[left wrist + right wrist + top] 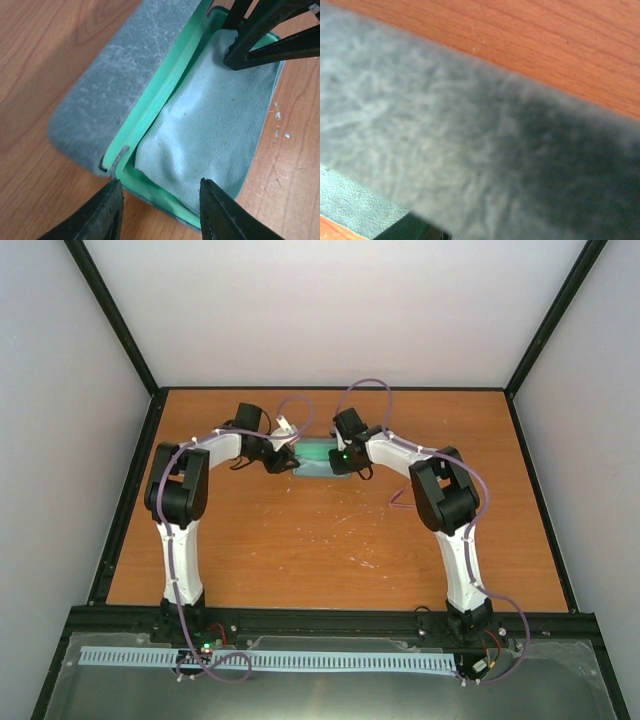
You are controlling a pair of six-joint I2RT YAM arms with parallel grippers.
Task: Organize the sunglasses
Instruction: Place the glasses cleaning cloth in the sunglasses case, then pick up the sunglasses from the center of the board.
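Meeting at the far middle of the tabletop, your two arms both hang over the blue-grey case, left arm from the left, right arm from the right. The case lies open: in the left wrist view the grey lid is tipped back on the left, with the mint green lining showing along the hinge edge and round the tray rim. The pale blue cloth lies inside the tray, a bit rumpled, covering nearly all of its floor. Your left gripper is open, its fingers apart over the near short end of the case, one by the hinge corner, the other over the tray rim, nothing clamped between them. Your right gripper is at the opposite end; its dark fingers reach the far corner of the cloth, touching or just above, can't tell which. The right gripper is partly open, though its own wrist view is mostly blurred grey lid, with a strip of tabletop above and a sliver of cloth at the bottom. As for the sunglasses, they lie on the tabletop to the right of the case, by the right arm; only the cloth is seen in the tray
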